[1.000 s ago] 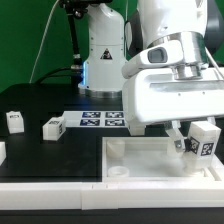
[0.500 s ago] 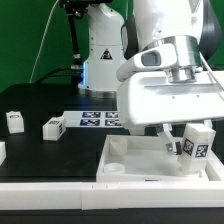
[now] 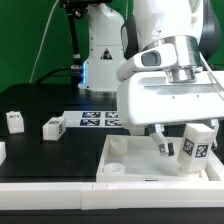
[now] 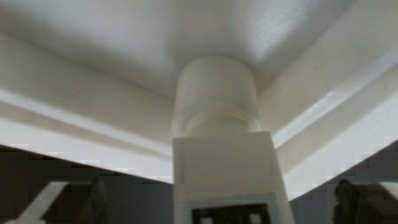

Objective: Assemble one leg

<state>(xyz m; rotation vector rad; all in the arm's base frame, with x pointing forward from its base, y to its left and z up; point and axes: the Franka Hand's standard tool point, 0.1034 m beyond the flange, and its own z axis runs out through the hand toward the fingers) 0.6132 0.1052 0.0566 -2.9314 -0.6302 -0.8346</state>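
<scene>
The leg is released from the open gripper, standing in the tray (image 3: 130,158) at the exterior view's right. Probably just placed. Next, most likely: moving the open gripper clear of it.

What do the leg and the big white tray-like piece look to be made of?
Probably hard plastic for the leg: matte white, smooth, with a rounded end in the wrist view. The black-and-white tags on its faces look printed, perhaps stickers. Seemingly the same matte white plastic for the tray-like piece: even colour, raised rim, little sheen. The look alone cannot confirm either.
</scene>
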